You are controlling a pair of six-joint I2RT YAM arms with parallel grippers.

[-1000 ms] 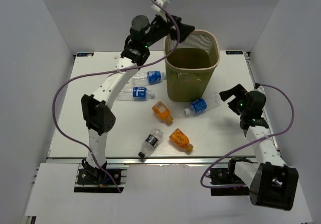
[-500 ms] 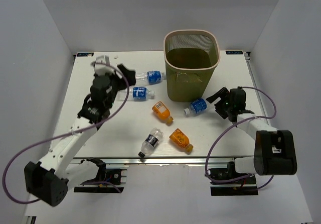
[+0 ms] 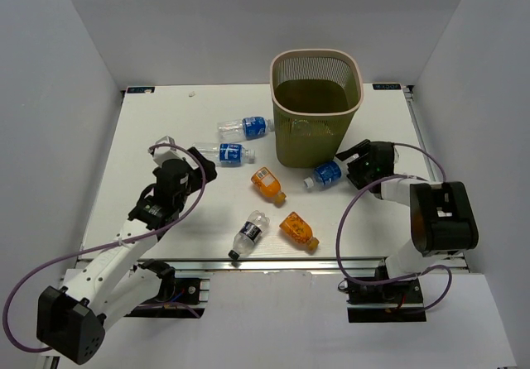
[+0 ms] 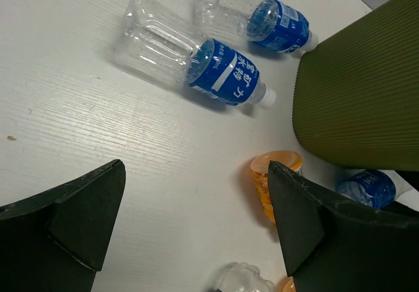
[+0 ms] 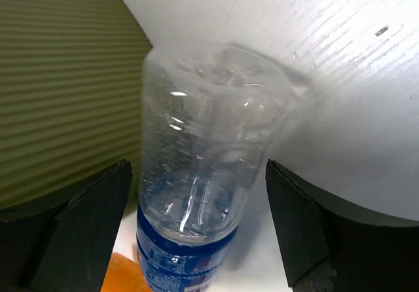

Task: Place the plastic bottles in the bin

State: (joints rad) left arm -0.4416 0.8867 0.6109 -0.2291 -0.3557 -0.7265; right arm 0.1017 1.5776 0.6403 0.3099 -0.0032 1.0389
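The olive-tan mesh bin (image 3: pixel 313 141) stands at the back middle of the table. Six plastic bottles lie on the table. Two blue-labelled ones (image 3: pixel 246 126) (image 3: pixel 225 153) are left of the bin, and a third (image 3: pixel 325 175) lies at its front right. Two orange ones (image 3: pixel 268 184) (image 3: pixel 299 230) and a dark-labelled clear one (image 3: pixel 249 233) lie nearer the front. My right gripper (image 3: pixel 358 161) is open, its fingers either side of the third bottle's clear base (image 5: pixel 209 148) without touching it. My left gripper (image 3: pixel 201 169) hangs open and empty over bare table (image 4: pixel 196 220), short of the two blue-labelled bottles (image 4: pixel 222 76) (image 4: pixel 275 23).
White walls enclose the table on three sides. The bin wall (image 5: pixel 65 76) rises close on the left of my right gripper. An orange bottle (image 4: pixel 278 181) sits just past my left gripper's right finger (image 4: pixel 314 220), with the bin (image 4: pixel 360 95) beyond it.
My left arm has swung from above the bin's rim down to the table's left side. My right gripper has moved left and low, up to the blue-labelled bottle by the bin.
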